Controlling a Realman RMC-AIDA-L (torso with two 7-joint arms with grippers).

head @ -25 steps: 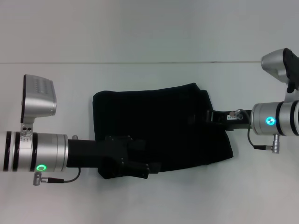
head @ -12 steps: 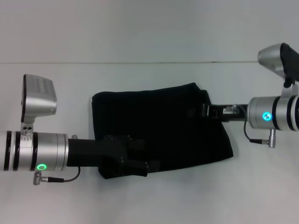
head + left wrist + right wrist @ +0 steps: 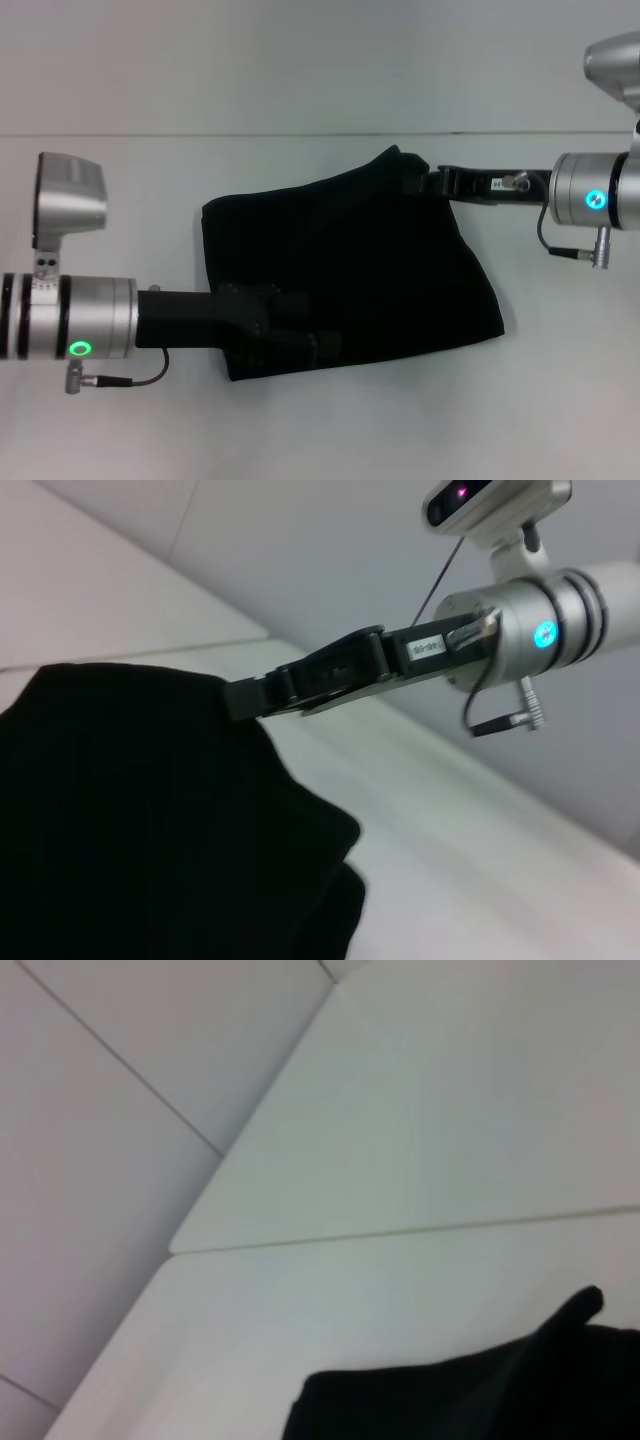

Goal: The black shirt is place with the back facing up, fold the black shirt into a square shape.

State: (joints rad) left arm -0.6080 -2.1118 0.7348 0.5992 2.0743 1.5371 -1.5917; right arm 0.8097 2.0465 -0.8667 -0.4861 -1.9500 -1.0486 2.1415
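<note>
At far edge, right gripper (image 3: 412,183) has lifted black shirt (image 3: 350,270) corner.

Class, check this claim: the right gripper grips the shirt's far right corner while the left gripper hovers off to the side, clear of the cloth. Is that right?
Not quite. The left gripper is not clear of the cloth: the head view shows it over the black shirt at its near left edge. The right gripper does hold the far right corner.

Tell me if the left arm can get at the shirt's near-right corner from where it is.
Probably not yet: the left gripper sits at the shirt's near-left edge, with the folded cloth between it and that corner.
</note>
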